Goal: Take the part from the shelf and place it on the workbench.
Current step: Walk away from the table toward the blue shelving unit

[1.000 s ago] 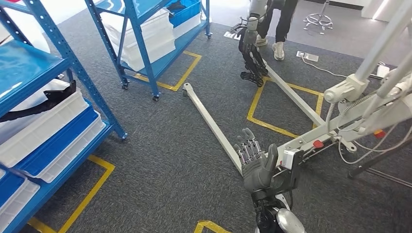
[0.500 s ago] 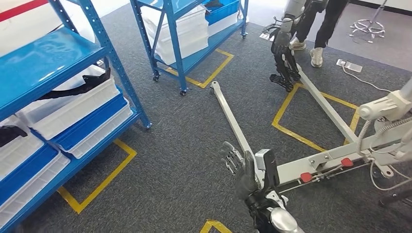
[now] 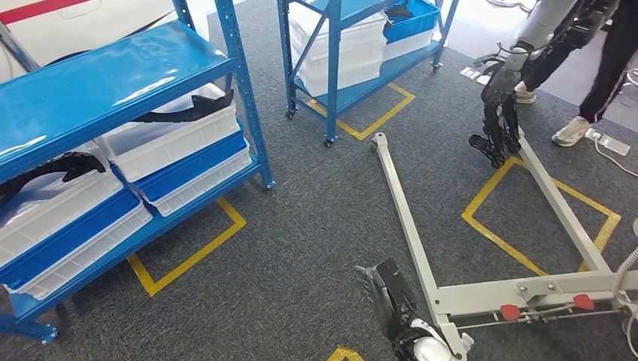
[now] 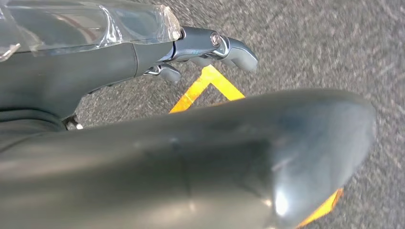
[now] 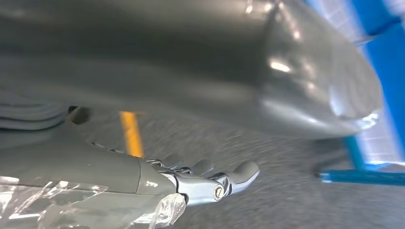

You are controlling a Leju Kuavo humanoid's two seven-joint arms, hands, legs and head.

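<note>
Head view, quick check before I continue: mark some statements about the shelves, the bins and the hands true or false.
1. The nearest blue shelf carries white bins with black parts lying in them. True.
2. The hand low in the head view holds a black part. False: it holds nothing.
3. The floor is grey carpet marked with yellow tape. True.
4. A second blue shelf stands further back. True.
5. A person's legs stand by the nearest shelf. False: they are at the far right, beside another robot's dark hand.
</note>
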